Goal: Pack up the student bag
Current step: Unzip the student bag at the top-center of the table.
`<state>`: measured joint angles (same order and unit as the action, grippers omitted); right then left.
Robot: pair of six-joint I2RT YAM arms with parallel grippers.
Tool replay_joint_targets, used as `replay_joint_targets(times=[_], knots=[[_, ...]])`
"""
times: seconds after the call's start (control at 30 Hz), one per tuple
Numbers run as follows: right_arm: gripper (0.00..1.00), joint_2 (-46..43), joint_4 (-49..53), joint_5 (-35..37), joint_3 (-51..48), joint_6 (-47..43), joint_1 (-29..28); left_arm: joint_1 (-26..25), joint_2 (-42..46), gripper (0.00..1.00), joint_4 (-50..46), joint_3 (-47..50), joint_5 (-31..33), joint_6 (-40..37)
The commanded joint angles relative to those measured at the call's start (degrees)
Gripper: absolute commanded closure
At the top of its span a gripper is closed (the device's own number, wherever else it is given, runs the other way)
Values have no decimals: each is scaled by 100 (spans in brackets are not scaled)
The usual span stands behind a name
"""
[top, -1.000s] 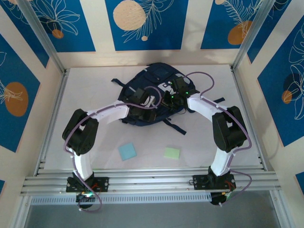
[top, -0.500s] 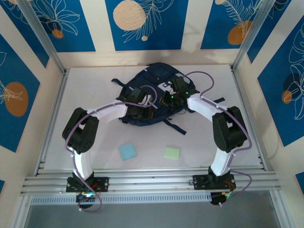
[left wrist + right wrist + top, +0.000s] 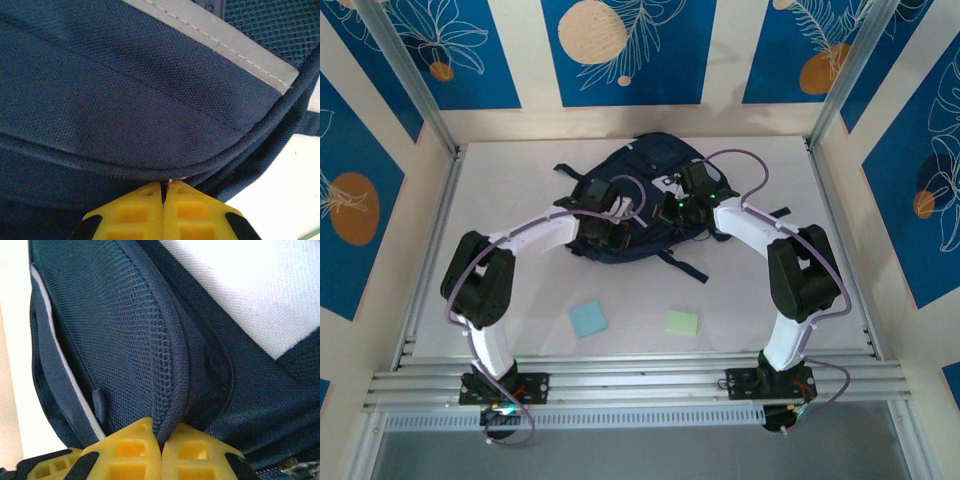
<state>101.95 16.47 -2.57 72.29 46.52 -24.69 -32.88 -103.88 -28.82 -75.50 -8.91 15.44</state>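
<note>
Leftward went the left arm's elbow over the last second, and its forearm reached farther across, carrying the left gripper [image 3: 616, 222] a little toward the far left over the bag [image 3: 645, 160]; its jaws, which had stood apart, came together. The right arm barely shifted.

The bag lay flat at the far middle of the table [image 3: 520, 200], with both arms bent in over its near half. A blue square [image 3: 588, 319] and a green square [image 3: 682, 322] lay on the near part of the table, well apart from the bag and from each other. Judged from that, the packing had scarcely begun: nothing was seen going in, no opening showed in the bag, and both squares (presumably the things to pack) were left outside.

The left gripper [image 3: 163, 186] was clenched, its yellow tips pressed together right against the curved seam [image 3: 150, 172] below the grey stripe [image 3: 215, 42]. A thin pale sliver sat between the tips; whether that was a zip pull could not be told.

The right gripper [image 3: 161, 437] was also clenched, and a ridge of the bag's mesh [image 3: 145, 340] ran down into the line where its tips met, so it was pinching the bag's fabric.
</note>
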Motion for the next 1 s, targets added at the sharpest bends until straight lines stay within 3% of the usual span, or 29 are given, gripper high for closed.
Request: replay_joint_targets(times=[0.0, 0.17, 0.33, 0.67, 0.77, 0.87, 0.97], knots=[[100, -387, 225, 230, -22, -331, 266, 634, 256, 100, -888, 8, 1093, -239], [100, -349, 316, 291, 64, -490, 447, 607, 432, 100, -763, 81, 399, -505], [100, -348, 243, 97, 140, -630, 663, 231, 441, 100, -758, 127, 7, -668], [100, 472, 1028, 316, 1615, -1663, 926, -625, 133, 100, -180, -80, -1426, 11], [81, 488, 1240, 123, 1760, -1380, 996, -644, -139, 100, 69, -335, -1575, 303], [58, 31, 1055, 36, 1239, -1049, 1025, -648, -370, 100, 154, -655, -1460, 444], [52, -611, 853, -30, 504, -737, 1036, -649, -477, 100, 224, -869, -1322, 510]])
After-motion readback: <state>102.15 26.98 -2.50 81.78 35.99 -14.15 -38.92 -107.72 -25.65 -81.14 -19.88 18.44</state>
